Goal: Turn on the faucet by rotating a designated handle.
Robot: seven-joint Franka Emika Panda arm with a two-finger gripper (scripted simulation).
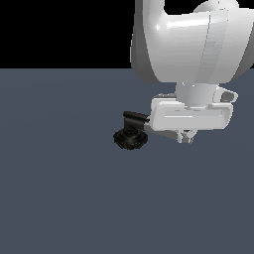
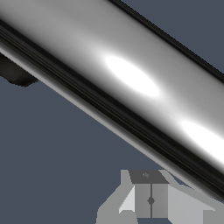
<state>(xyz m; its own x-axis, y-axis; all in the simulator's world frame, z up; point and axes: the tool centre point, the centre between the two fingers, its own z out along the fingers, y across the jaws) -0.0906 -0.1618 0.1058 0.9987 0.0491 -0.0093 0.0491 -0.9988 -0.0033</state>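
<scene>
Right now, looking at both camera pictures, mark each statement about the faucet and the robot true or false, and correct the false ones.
1. The faucet has a black ribbed round base. True.
2. The handle is red plastic. False: it is a shiny silver-grey bar.
3. In the exterior view the robot arm is at that view's left of the base. False: it is at that view's right.
4. The floor is dark blue-grey. True.

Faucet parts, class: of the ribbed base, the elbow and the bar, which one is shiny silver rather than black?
The handle, the long straight bar; the base and elbow are black.
</scene>
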